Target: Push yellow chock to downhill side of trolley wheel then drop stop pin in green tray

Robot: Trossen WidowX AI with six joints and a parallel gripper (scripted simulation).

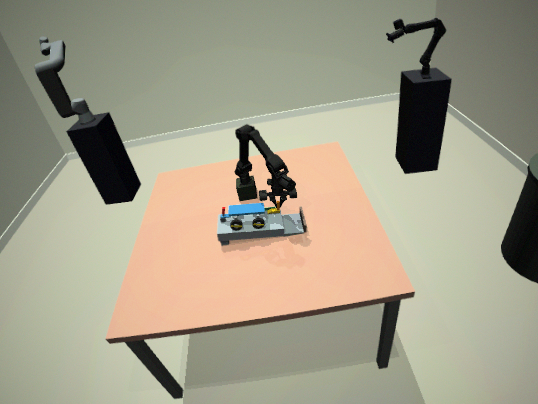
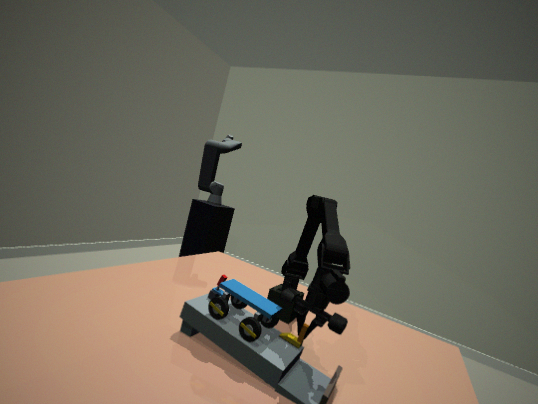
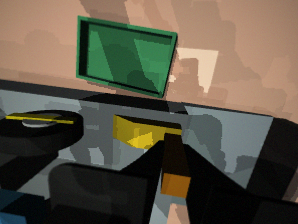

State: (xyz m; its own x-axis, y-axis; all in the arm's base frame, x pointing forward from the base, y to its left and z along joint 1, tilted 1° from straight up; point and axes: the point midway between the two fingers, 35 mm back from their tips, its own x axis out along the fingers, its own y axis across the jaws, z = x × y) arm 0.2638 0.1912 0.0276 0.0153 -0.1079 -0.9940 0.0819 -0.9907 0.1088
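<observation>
The gripper (image 1: 278, 205) (image 2: 303, 333) (image 3: 175, 150) is shut on the orange handle of the yellow chock (image 1: 273, 211) (image 2: 291, 339) (image 3: 135, 132). The chock is over the ramp (image 1: 250, 235) (image 2: 235, 345) (image 3: 225, 132), downhill of the trolley (image 1: 246, 209) (image 2: 250, 297) (image 3: 20, 205). In the wrist view a gap shows between the chock and the nearest wheel (image 3: 40, 132). I cannot tell whether its base touches the ramp. The red-headed stop pin (image 1: 223, 210) (image 2: 222, 279) stands upright at the trolley's uphill end. The green tray (image 3: 78, 50) lies beside the ramp.
An upright end plate (image 1: 302, 220) (image 2: 332, 385) closes the ramp's low end. The arm's base (image 1: 246, 190) (image 2: 285, 302) stands behind the ramp on the table (image 1: 250, 285) (image 2: 100, 340). Two other arms stand on black pedestals away from the table.
</observation>
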